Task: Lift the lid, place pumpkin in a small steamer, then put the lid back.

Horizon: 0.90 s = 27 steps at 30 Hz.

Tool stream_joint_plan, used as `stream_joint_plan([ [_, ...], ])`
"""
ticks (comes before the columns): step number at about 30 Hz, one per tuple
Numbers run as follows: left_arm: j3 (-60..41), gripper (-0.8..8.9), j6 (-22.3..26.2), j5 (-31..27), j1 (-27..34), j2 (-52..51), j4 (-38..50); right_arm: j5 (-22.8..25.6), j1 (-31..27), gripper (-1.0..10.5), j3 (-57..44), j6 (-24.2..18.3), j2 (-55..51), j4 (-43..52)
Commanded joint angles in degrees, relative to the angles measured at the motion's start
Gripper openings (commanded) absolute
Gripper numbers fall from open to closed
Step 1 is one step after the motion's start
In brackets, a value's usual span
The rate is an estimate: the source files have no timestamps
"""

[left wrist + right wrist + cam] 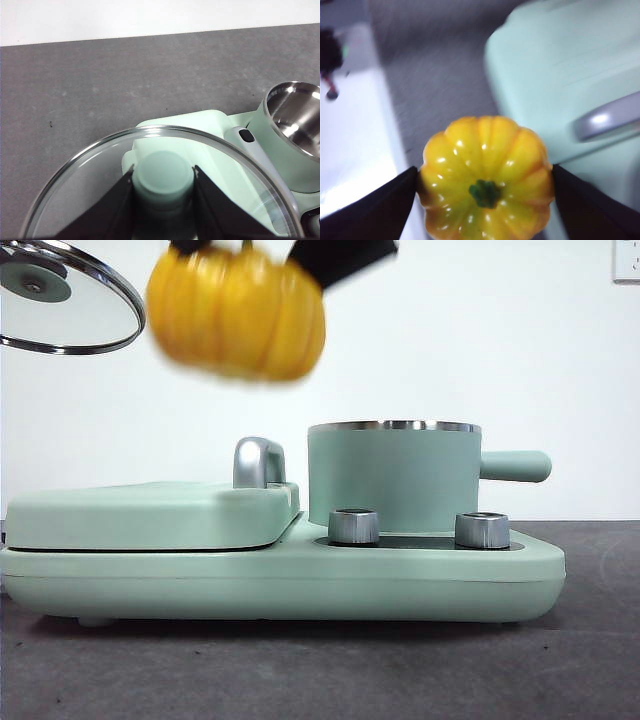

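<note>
The pumpkin (236, 312) hangs in the air above the flat cover (150, 512), up and to the left of the small steamer (394, 478), clamped between the right gripper's (485, 187) jaws. The left gripper (163, 182) grips the knob of the lid (62, 295), holding it aloft at upper left, leaving the steamer uncovered.

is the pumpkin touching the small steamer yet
Apart. The front view shows the pumpkin in the air, clear white wall between it and the small steamer rim.
</note>
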Motion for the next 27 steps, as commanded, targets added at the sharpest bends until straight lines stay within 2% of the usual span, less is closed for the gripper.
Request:
stream_joint_plan([
  [1,0.8,0.1,0.4,0.3,0.0,0.3,1.5,2.9,-1.4,3.6,5.6,2.8,0.6,-2.5],
  [6,0.8,0.1,0.4,0.3,0.0,0.3,1.5,5.8,-6.7,3.6,12.6,5.0,0.7,-7.9],
  [18,0.8,0.1,0.3,0.3,0.0,0.3,1.5,5.7,-22.8,3.6,17.2,4.3,2.0,-9.2],
  [27,0.8,0.1,0.3,0.3,0.0,0.3,1.5,5.7,-26.2,3.6,19.1,2.4,8.7,-9.9],
])
